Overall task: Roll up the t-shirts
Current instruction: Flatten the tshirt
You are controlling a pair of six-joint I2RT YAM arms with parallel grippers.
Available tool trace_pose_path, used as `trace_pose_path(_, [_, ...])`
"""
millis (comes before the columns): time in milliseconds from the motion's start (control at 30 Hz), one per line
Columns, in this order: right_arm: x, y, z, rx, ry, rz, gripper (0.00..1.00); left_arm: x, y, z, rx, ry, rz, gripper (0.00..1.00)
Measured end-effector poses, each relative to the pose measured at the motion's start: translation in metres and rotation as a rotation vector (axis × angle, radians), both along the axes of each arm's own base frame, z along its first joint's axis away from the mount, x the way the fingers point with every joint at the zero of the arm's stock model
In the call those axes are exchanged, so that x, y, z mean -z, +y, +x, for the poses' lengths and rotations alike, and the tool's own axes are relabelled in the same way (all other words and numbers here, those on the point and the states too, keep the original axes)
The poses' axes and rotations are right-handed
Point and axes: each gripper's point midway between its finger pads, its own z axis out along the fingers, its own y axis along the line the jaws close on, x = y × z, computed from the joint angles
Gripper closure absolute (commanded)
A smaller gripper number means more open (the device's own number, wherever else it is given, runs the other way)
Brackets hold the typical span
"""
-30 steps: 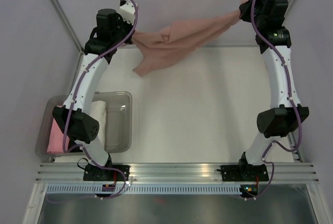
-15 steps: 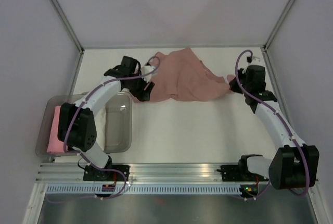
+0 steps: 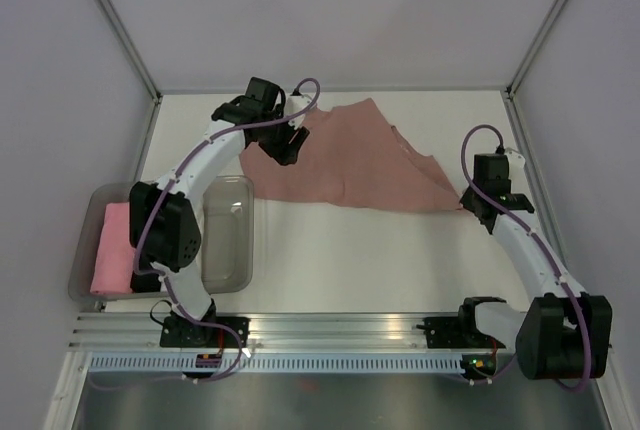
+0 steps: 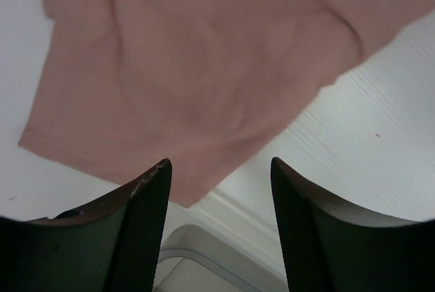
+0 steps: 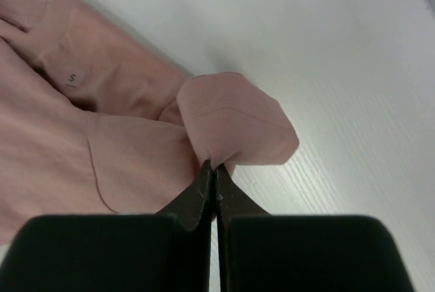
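A dusty-rose t-shirt (image 3: 350, 158) lies spread out on the white table between the two arms. My left gripper (image 3: 284, 147) hovers over the shirt's left edge. In the left wrist view it (image 4: 219, 170) stands open with nothing between its fingers, and the t-shirt (image 4: 197, 68) lies just beyond the tips. My right gripper (image 3: 468, 200) sits at the shirt's near right corner. In the right wrist view it (image 5: 216, 168) is shut on a pinched fold of the t-shirt (image 5: 231, 119), and a small size label (image 5: 71, 77) shows near the collar.
A clear plastic bin (image 3: 228, 240) stands at the near left, beside the left arm; its rim (image 4: 204, 251) shows under the left fingers. A pink cloth bundle (image 3: 112, 250) lies at the bin's left end. Walls enclose the table at the back and on both sides.
The shirt, held up at the back by both grippers, has come down and now lies spread on the table. My left gripper has let go and opened. The right pulled its corner nearer.
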Motion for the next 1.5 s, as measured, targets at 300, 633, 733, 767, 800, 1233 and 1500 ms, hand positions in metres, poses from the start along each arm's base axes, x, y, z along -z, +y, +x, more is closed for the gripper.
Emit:
trace_pose_path(300, [-0.015,0.008,-0.014,0.026,-0.044,0.077,0.24,0.03,0.007,0.03,-0.154,0.08,0.005,0.35])
trace_pose_path(633, [-0.06,0.013,0.035,-0.02,-0.191,0.068,0.74,0.023,0.003,0.03,-0.167,0.08,-0.013,0.34])
trace_pose_path(733, [-0.076,0.05,0.102,-0.206,-0.202,0.073,0.82,0.019,0.004,0.029,-0.173,0.076,-0.014,0.33])
trace_pose_path(767, [-0.077,0.063,0.129,-0.263,-0.202,0.079,0.74,0.017,0.004,0.028,-0.174,0.071,-0.013,0.33])
trace_pose_path(800, [-0.075,0.086,0.152,-0.34,-0.199,0.094,0.7,0.015,0.006,0.028,-0.179,0.064,-0.009,0.33])
trace_pose_path(1233, [0.034,0.162,0.293,-0.56,-0.065,0.159,0.59,0.007,0.034,0.011,-0.244,0.032,0.08,0.32])
trace_pose_path(1500, [0.063,0.161,0.284,-0.556,0.004,0.166,0.56,0.01,0.041,0.01,-0.256,0.031,0.111,0.32])
